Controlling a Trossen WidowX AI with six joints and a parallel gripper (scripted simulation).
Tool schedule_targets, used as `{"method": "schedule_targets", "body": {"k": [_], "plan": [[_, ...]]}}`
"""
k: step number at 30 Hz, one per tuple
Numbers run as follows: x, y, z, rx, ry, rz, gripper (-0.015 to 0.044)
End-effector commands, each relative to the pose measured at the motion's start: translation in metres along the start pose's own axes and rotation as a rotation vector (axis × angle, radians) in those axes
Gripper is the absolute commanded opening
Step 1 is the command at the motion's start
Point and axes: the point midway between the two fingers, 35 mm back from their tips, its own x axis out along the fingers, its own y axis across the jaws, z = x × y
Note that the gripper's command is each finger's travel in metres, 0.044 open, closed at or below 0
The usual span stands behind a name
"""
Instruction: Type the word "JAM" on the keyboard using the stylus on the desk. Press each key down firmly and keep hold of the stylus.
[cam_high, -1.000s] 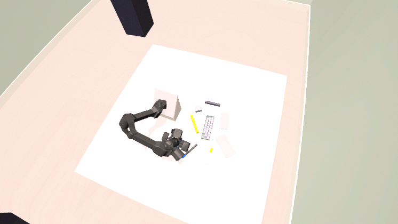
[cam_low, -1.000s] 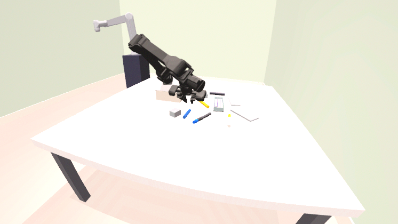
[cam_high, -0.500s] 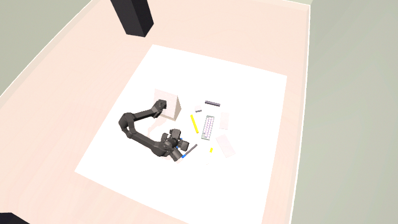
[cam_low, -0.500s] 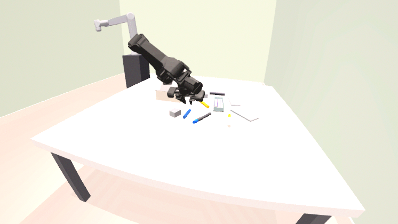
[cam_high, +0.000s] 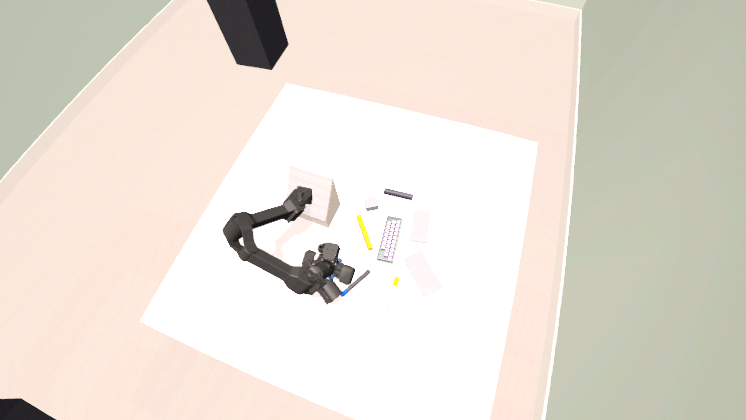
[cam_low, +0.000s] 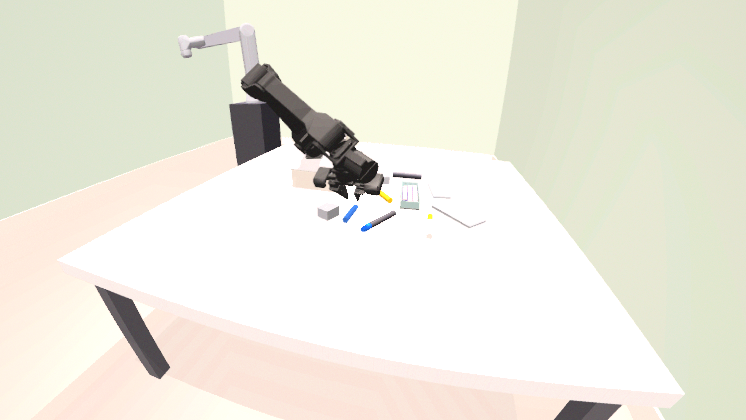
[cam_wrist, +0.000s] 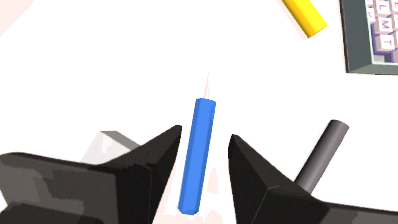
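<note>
The blue stylus (cam_low: 350, 213) (cam_wrist: 197, 160) lies on the desk, its thin pale tip toward the top of the wrist view. In the top view the arm mostly covers it. My gripper (cam_low: 351, 197) (cam_wrist: 205, 136) is partly open and empty, above the stylus. In the wrist view the stylus shows between the two fingers, touching neither, and runs nearly parallel to them. The keyboard (cam_high: 389, 239) (cam_low: 409, 195) lies beyond the yellow stick, seen from the stylus. Only its corner shows in the wrist view, with the M and T keys readable.
A dark pen with a blue end (cam_high: 357, 281) (cam_low: 380, 220) (cam_wrist: 322, 155) lies beside the stylus. Also there: yellow stick (cam_high: 364, 232) (cam_wrist: 307, 17), grey block (cam_low: 328, 211) (cam_wrist: 107, 147), second block (cam_high: 371, 203), dark rod (cam_high: 398, 194), yellow-ended piece (cam_high: 395, 281), two flat pads, and a wedge-shaped box (cam_high: 313, 182) behind the arm.
</note>
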Motion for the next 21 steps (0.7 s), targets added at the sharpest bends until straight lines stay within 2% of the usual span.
{"method": "schedule_targets", "body": {"k": [1,21], "plan": [[0.004,0.001,-0.001,-0.002,-0.006,0.001,0.0150],[0.019,0.002,-0.009,-0.002,-0.005,0.001,0.0150]]}}
